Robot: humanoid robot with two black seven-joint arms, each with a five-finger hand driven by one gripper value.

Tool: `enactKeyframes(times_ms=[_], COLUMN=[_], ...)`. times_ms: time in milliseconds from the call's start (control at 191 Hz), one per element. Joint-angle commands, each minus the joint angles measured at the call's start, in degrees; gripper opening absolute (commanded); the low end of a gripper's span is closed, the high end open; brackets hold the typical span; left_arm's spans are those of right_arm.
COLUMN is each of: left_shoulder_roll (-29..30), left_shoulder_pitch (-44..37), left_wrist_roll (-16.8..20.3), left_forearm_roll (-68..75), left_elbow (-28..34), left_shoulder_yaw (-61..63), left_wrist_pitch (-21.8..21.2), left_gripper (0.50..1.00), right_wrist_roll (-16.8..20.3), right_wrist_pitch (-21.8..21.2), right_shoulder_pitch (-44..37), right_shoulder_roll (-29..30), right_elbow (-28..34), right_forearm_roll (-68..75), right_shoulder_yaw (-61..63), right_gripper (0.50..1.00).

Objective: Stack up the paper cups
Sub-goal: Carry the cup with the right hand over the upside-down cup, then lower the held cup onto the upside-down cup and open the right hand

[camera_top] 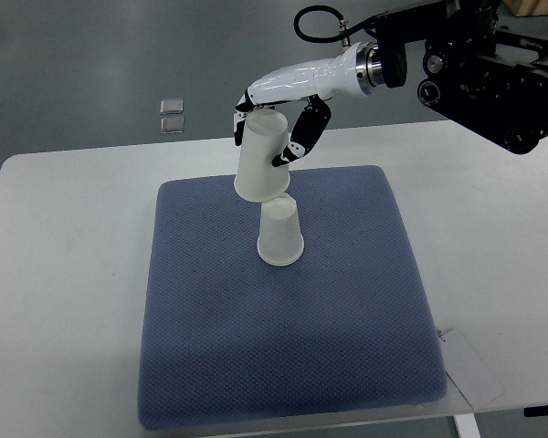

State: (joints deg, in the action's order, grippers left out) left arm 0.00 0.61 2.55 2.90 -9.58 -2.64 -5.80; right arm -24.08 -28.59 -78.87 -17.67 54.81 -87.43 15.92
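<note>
A white table (64,274) is filling most of the view, its rounded corners showing at the far side. A blue mat (283,365) is lying across it. Beyond, grey floor (91,55) is catching soft light, with two small shiny squares (172,114), possibly markers, sitting on it.

The right hand (279,114) is covering part of the upper wall of the held cup (260,160), and its palm side is facing toward the camera. Below the hand, the held cup's lower rim is hiding only part of the top of the standing cup (280,235). Right of the hand, the arm is running out of frame. The blue mat (283,365) is ending just above the bottom edge.
</note>
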Motion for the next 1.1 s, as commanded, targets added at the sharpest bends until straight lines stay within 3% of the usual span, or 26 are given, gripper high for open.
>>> enactKeyframes(times_ms=[0, 663, 998, 1034, 1097], left_shoulder_roll=[0.0, 0.0, 0.0, 0.0, 0.0], left_shoulder_pitch=[0.0, 0.0, 0.0, 0.0, 0.0], left_wrist_roll=[0.0, 0.0, 0.0, 0.0, 0.0], left_forearm_roll=[0.0, 0.0, 0.0, 0.0, 0.0], left_elbow=[0.0, 0.0, 0.0, 0.0, 0.0], left_shoulder_yaw=[0.0, 0.0, 0.0, 0.0, 0.0], left_wrist_pitch=[0.0, 0.0, 0.0, 0.0, 0.0], left_gripper=[1.0, 1.0, 1.0, 1.0, 1.0], right_wrist_roll=[0.0, 0.0, 0.1, 0.1, 0.1], right_wrist_pitch=[-0.2, 0.7, 3.5, 3.5, 3.5], right_shoulder_pitch=[0.6, 2.8, 6.5, 7.1, 7.7], right_shoulder_roll=[0.1, 0.1, 0.9, 0.9, 1.0], right_elbow=[0.0, -0.1, -0.1, -0.1, -0.1], right_forearm_roll=[-0.5, -2.6, -2.5, -2.5, -2.5], right_shoulder_yaw=[-0.5, -3.2, -3.1, -3.2, -3.2], right_gripper=[0.5, 0.5, 0.5, 0.596, 0.65])
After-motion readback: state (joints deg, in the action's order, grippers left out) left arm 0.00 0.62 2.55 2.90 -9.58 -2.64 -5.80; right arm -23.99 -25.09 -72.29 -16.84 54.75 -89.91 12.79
